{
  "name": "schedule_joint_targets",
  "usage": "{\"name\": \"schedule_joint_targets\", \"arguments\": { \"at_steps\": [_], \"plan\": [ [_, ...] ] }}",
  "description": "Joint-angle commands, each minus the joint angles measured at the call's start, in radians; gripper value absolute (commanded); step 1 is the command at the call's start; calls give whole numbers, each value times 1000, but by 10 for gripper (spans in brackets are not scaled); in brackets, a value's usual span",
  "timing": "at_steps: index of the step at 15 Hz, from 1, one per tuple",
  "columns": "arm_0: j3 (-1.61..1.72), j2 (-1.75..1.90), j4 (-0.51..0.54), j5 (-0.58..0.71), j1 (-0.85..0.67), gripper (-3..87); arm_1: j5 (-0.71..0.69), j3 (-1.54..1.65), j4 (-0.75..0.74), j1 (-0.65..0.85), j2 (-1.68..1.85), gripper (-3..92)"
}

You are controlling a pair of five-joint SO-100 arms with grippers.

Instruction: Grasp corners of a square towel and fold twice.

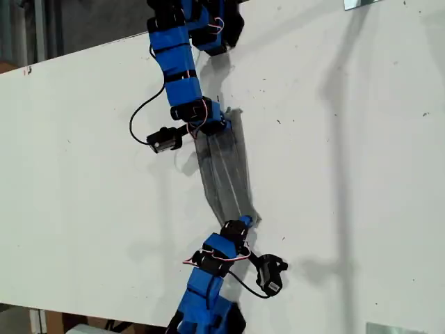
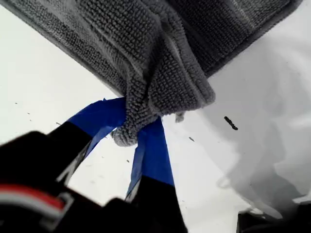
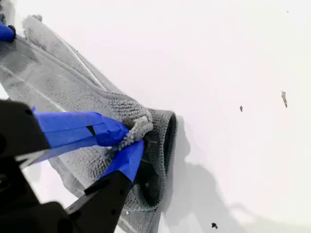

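Both grippers, first (image 2: 133, 128) and second (image 3: 131, 141), pinch our grey striped towel (image 1: 224, 174); apparently one fold done, second remains.

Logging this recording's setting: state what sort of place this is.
Probably a lab or workshop test bench, not a home: a bare white table, two blue hobby arms, my first gripper and second gripper each pinching the towel, loose servo wiring.

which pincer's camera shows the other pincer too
My second pincer: a blue tip shows past the towel. My first pincer sees none.
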Motion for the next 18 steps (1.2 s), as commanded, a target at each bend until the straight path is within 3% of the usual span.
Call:
{"name": "schedule_joint_targets", "arguments": {
  "at_steps": [1,4,6,8,15,18],
  "plan": [
    [-77,-49,-21,-14,25,-2,12,-15,-5,-11,5,-1],
    [-91,-71,-3,-12,11,25,17,-15,2,-11,14,11],
    [-98,-57,57,5,-5,144,23,-14,9,-18,28,231],
    [-100,-9,129,20,-18,255,23,-18,38,-9,61,336],
    [-71,114,232,40,-40,253,11,34,179,63,244,345],
    [-67,115,227,44,-46,253,-35,164,133,146,376,367]
  ]
}}
